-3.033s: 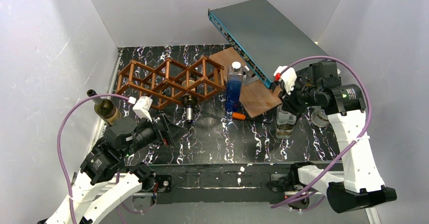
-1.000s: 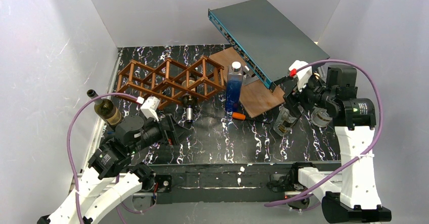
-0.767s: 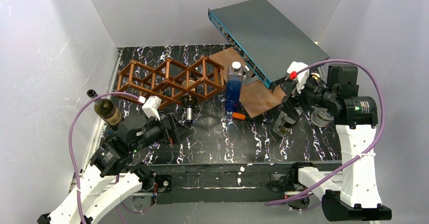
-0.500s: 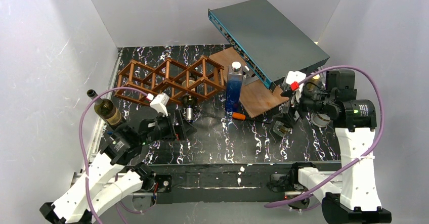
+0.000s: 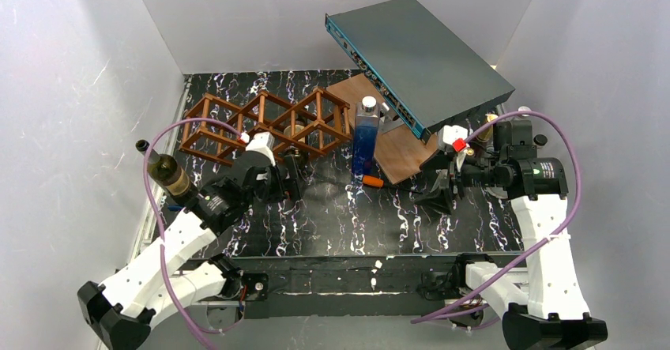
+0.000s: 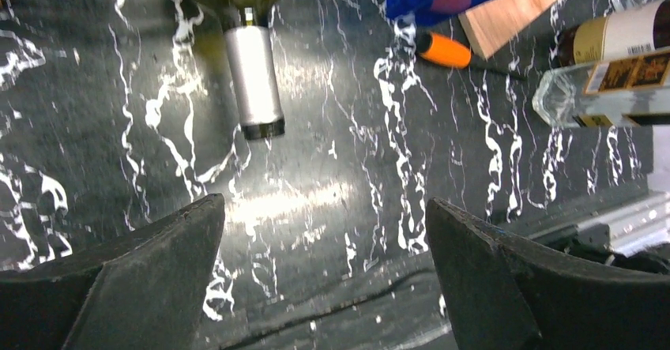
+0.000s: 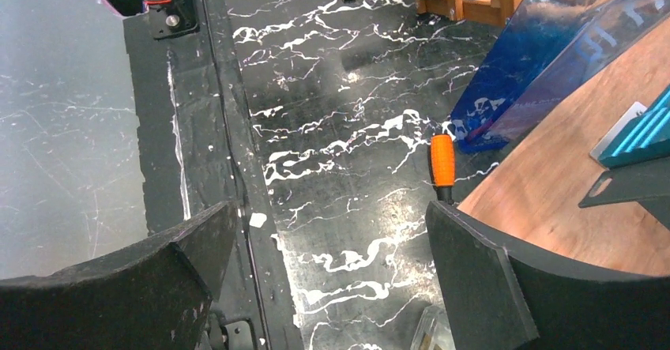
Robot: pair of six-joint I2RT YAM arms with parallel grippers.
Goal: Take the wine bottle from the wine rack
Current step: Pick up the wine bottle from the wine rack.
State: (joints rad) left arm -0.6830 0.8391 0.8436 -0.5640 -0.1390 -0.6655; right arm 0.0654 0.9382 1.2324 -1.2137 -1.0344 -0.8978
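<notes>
Risks first. The left gripper (image 6: 324, 208) hangs w/ jaws spread wide and nothing in them. The neck of the dark green glass wine bottle (image 6: 253, 81) sits at approx 11 o'clock beyond the fingertips, not yet btwn them. If it closes from here it gets air, so it needs to go fwd first.

The neck is round, smooth silver foil, prob. slippery. A pinch there alone could slide off, or let the heavy body swing down once it clears its cell. A pull off-axis would likely jam the body against the bars and drag the whole reddish-brown wooden lattice wine rack (image 5: 269, 125), which looks light and, as far as I can tell, isn't fixed.

The arm's purple cable (image 5: 190, 121) loops across the rack's 9 o'clock end, so a snag is possible. The orange-handled tool (image 6: 446, 50) lies at 2 o'clock of the neck, near enough for a swung bottle to knock.

The right gripper (image 7: 328, 212) also stands wide open and empty, over at the table's 3 o'clock side near the flat brown wooden board (image 7: 537, 208). It's no help steadying the rack from there.

The bottle lies on its side in a near-row cell, approx 5 o'clock of the rack's middle. The body is inside and the neck pokes out toward 6 o'clock over the black white-veined tabletop (image 6: 355, 168). Can't tell if the neck touches the top. No label visible.
</notes>
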